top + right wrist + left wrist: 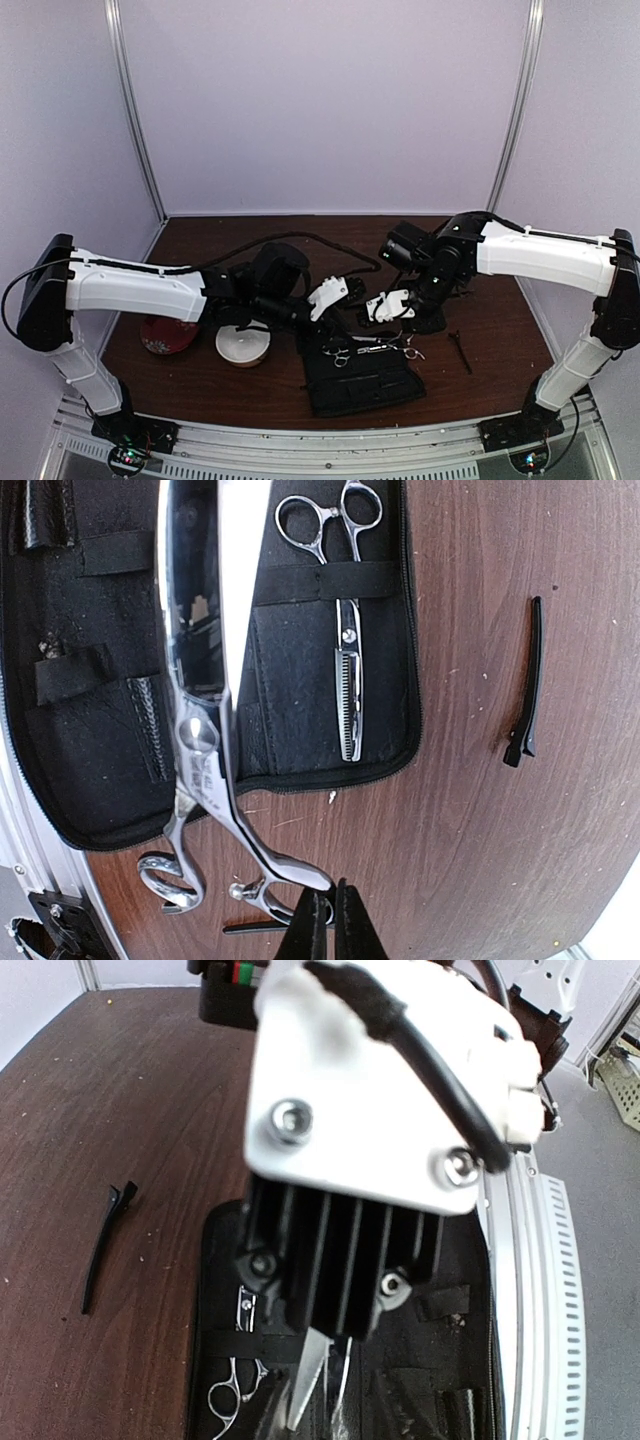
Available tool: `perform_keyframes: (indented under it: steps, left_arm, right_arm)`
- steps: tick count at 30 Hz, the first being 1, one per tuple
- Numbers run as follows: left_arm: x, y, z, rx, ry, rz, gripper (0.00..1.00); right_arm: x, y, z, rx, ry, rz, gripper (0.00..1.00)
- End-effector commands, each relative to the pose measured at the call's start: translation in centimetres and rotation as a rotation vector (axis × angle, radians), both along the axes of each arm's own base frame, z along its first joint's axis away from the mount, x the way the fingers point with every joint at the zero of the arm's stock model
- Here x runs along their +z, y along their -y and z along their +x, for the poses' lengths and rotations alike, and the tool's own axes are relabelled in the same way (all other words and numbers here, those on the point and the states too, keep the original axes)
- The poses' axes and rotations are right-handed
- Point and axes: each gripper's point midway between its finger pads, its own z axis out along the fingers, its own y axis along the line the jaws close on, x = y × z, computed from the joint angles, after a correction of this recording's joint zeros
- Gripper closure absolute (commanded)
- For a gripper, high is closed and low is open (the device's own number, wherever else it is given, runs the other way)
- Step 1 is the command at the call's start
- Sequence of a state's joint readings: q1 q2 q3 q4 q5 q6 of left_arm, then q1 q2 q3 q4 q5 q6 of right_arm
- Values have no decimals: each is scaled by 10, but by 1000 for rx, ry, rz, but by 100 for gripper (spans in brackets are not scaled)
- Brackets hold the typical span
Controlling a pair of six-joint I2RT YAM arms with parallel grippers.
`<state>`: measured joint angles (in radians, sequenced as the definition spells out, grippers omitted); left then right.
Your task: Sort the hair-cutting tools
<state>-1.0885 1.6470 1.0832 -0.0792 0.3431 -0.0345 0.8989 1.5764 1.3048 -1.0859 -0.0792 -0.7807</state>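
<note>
Black pouch [365, 388] open flat on brown table [500, 385]; white bowl [243, 346] just left, red dish [166, 335] farther left.

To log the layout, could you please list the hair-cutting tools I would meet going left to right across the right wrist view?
large scissors → thinning scissors → black hair clip

A: Where is the top camera?
B: High, behind the near edge of the counter [500, 310], looking down toward its far edge.
A: And the wrist cameras?
B: Very close, looking down. Both see the black pouch [290, 680].
</note>
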Motion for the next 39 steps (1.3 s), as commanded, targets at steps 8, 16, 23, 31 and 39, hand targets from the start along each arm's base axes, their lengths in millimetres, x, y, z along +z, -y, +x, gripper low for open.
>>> perform_keyframes:
  steps: [8, 16, 23, 31, 39]
  left_arm:
    - [11, 13, -1, -28, 1, -39, 90]
    - [16, 10, 9, 40, 14, -45, 91]
    - [5, -37, 7, 183, -17, 29, 51]
    - [-56, -88, 6, 341, -96, 306, 67]
    - [-89, -85, 16, 434, -187, 375, 86]
  right_arm:
    - [6, -3, -2, 11, 12, 16, 100]
    - [1, 0, -2, 16, 1, -11, 100]
    - [-21, 20, 6, 60, 30, -156, 100]
    - [-37, 27, 26, 83, 55, -284, 100]
    - [-35, 41, 40, 156, 41, -420, 100]
